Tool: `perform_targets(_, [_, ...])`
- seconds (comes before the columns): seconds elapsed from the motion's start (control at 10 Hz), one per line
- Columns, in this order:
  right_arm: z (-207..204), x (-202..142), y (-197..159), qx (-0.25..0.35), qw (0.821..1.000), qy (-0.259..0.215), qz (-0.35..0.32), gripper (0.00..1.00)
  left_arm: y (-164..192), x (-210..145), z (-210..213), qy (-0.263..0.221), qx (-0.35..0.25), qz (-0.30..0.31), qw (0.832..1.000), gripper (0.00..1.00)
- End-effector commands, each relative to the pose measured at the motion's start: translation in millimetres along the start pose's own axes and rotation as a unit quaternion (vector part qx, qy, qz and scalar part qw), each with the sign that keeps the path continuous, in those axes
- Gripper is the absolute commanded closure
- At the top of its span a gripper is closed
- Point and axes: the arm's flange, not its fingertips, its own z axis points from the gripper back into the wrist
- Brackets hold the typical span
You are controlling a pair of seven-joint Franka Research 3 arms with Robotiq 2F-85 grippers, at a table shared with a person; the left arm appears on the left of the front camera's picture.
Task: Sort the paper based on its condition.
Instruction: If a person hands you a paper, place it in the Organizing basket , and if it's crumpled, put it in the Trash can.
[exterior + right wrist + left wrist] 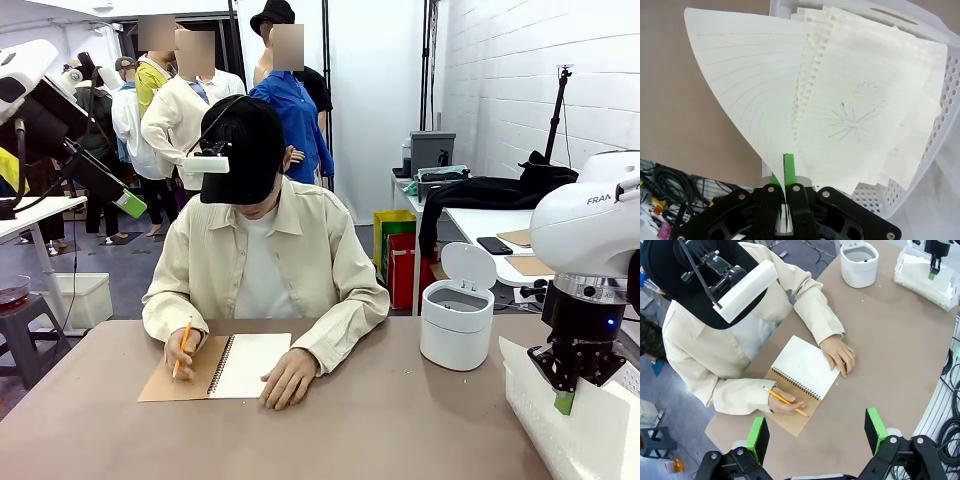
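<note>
My right gripper (786,165) is shut on the lower edge of a blank lined sheet of paper (745,85), which curves up and away from the fingers. Beside it, several more sheets lie in a white lattice basket (940,125); the top one (860,115) bears a pencil sketch. In the front view the right gripper (565,398) hangs just over that basket (560,440) at the table's right front. My left gripper (816,432) is open, high up at the table's left side, with nothing between its green pads (758,437).
Across the table a person writes with a pencil (785,401) in a spiral notebook (805,365), one hand (840,354) resting on the page. A round white lidded bin (457,315) stands left of the basket. Bare brown tabletop (380,420) lies in front.
</note>
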Motion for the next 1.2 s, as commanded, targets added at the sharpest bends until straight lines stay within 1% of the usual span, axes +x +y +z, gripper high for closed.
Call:
perform_targets(0.0, [1,0,1,0.000,1.000,0.003,0.003,1.00,1,0,0,-0.002,0.001,0.002,1.000,0.00])
perform_targets(0.2, [2,1,-8,0.000,1.000,-0.001,-0.013,0.64,1,0,0,-0.002,0.001,0.002,1.000,0.00])
perform_targets(0.5, [7,-2,-45,-0.007,0.997,-0.012,-0.071,0.09,1,0,0,-0.002,0.001,0.002,1.000,0.00])
perform_targets(0.6, [9,-6,-51,-0.007,0.997,-0.013,-0.080,0.00,1,0,0,-0.002,0.001,0.002,1.000,0.00])
perform_targets(0.8, [13,-8,-60,-0.021,0.996,-0.020,-0.089,0.00,1,0,0,-0.002,0.001,0.002,1.000,0.00])
perform_targets(1.1, [36,-10,-70,-0.053,0.993,-0.035,-0.096,0.00,1,0,0,-0.002,0.001,0.002,1.000,0.00])
